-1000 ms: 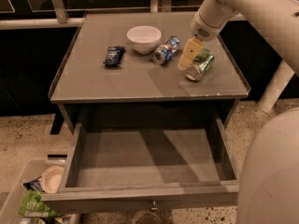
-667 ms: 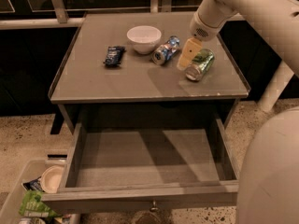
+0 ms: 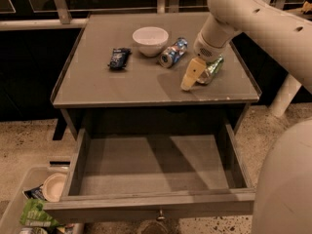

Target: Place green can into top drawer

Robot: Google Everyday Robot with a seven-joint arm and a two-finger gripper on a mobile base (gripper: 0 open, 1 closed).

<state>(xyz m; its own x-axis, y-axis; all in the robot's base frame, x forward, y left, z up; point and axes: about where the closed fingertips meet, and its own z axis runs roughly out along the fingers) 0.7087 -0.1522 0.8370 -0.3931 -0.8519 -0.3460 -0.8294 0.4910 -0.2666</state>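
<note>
The green can [image 3: 213,68] lies on its side on the right part of the grey cabinet top [image 3: 122,87]. My gripper [image 3: 194,77] hangs from the white arm [image 3: 243,18] and is down at the can's left end, against it or just beside it. The top drawer [image 3: 151,167] is pulled wide open below the cabinet top. Its flat grey floor is bare and its small round knob [image 3: 159,215] shows at the front.
A white bowl [image 3: 150,39], a blue, red and silver can [image 3: 174,52] and a dark blue packet [image 3: 119,58] lie on the cabinet top. A bin with wrappers [image 3: 34,208] stands on the floor at lower left. My white body [image 3: 285,189] fills the lower right.
My gripper has come down and forward, to the left end of the green can. The can and the drawer have stayed where they were.
</note>
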